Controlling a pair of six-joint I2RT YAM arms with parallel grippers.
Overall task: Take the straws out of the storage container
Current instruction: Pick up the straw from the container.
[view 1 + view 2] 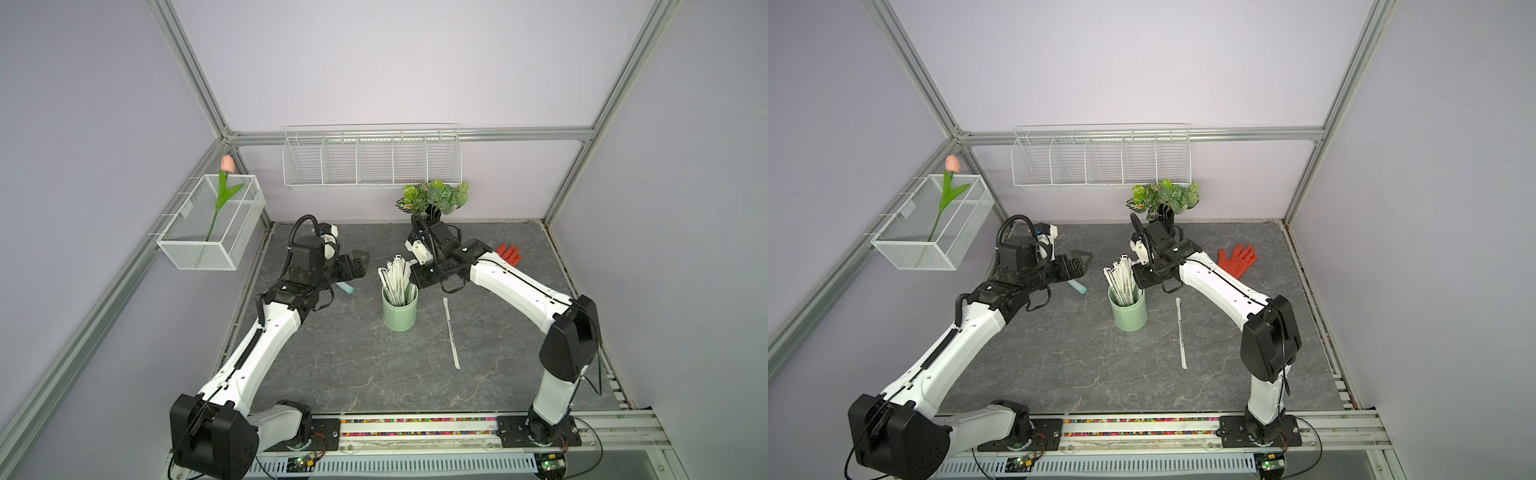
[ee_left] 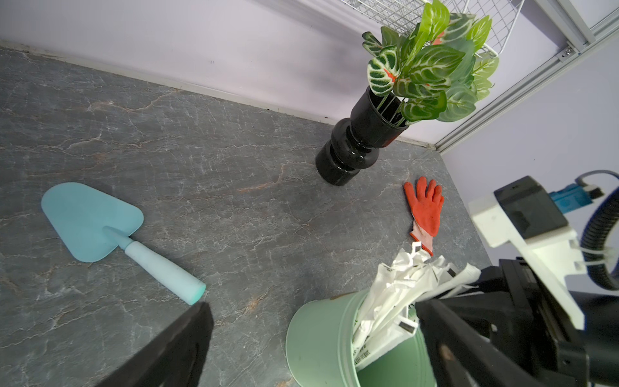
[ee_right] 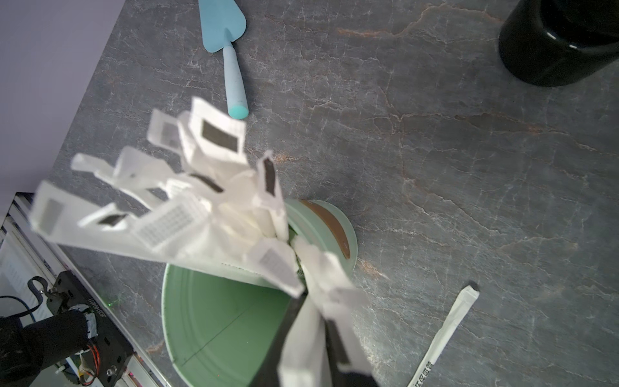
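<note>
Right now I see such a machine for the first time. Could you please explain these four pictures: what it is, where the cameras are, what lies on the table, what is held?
These are two robot arms with pincer hands. Two pictures look down on the whole scene; the other two come from a camera on each wrist. On the grey table stand a green cup full of wrapped straws and a black vase with leaves; one loose straw, a blue trowel and a red glove lie flat. The left gripper is open and empty. The right gripper has its fingers on either side of straw wrappers above the cup; whether it grips them I cannot tell.
</note>
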